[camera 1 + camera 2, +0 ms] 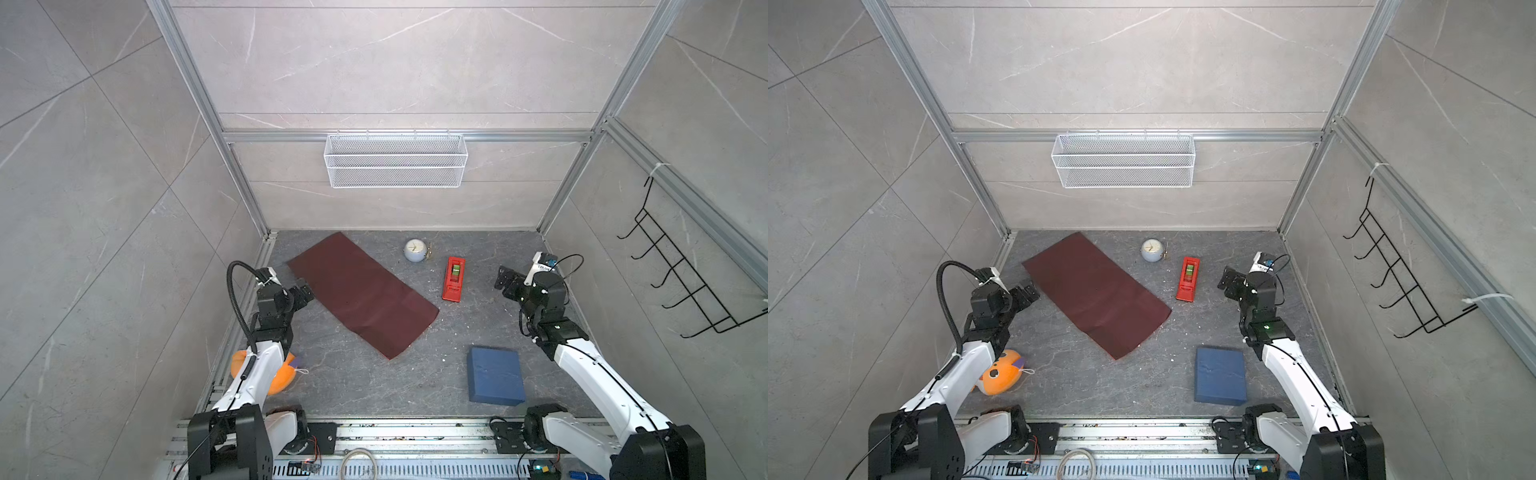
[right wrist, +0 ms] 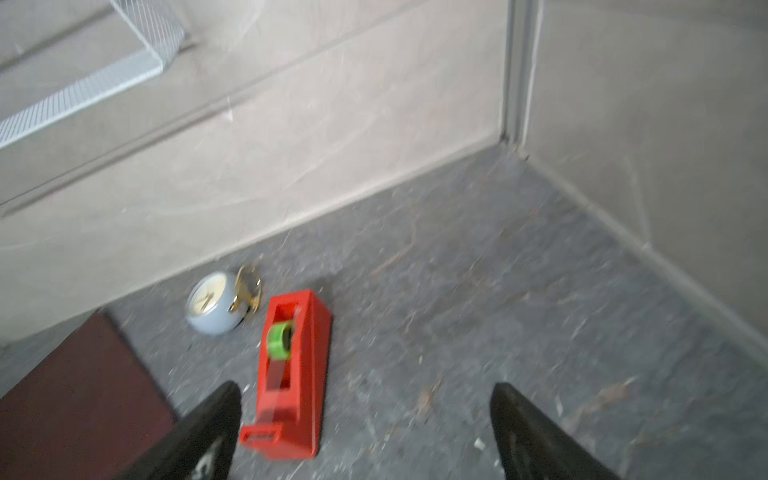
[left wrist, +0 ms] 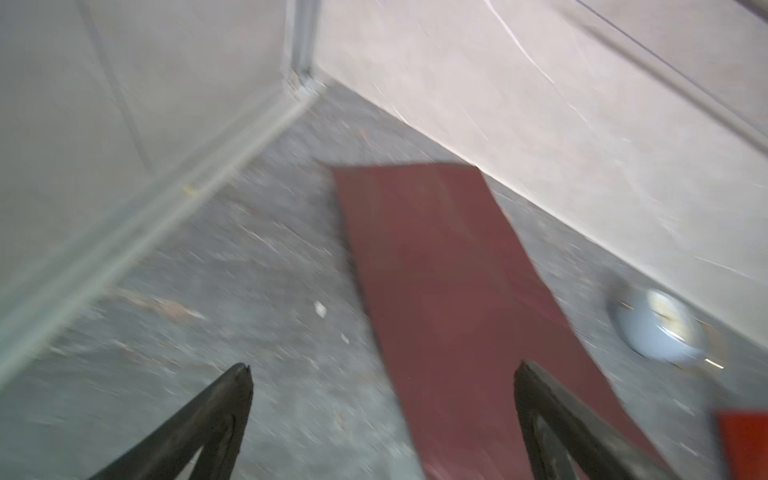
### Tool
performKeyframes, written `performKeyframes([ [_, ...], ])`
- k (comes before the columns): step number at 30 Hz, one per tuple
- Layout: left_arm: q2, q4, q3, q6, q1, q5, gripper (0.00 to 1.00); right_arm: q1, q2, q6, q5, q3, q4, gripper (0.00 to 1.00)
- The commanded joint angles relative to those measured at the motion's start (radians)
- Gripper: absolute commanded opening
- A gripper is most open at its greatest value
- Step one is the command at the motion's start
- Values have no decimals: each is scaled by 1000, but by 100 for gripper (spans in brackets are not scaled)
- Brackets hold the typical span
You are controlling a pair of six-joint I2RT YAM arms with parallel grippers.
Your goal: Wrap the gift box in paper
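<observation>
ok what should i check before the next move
1. Paper flat, nothing on it: ok.
2. Box on the paper: not ok, it sits apart, near the right arm.
3. Left gripper open, empty: ok.
4. Right gripper open, empty: ok.
5. Dispenser and clock off the paper: ok.
6. Paper's underside: cannot tell.

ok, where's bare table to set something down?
Biggest free patch: front centre, between the paper, the gift box and the orange toy. Also right of the tape dispenser. Crowded at back, around the clock.
</observation>
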Motion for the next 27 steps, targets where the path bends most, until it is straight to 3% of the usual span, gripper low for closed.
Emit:
performKeyframes([
  [1,-37,-72,6,-157,-76,208,98,45,-4,111,-155,37,-238,95],
  [7,-18,-265,93,-109,-409,123,96,118,-5,105,-158,79,-434,94],
  [12,98,-383,193,-95,-554,194,87,171,4,94,-165,94,-528,93],
  [17,205,-455,238,-88,-626,213,84,208,32,94,-76,171,-723,92],
  [27,364,-425,225,-102,-684,241,84,239,-49,137,-120,135,-877,92],
])
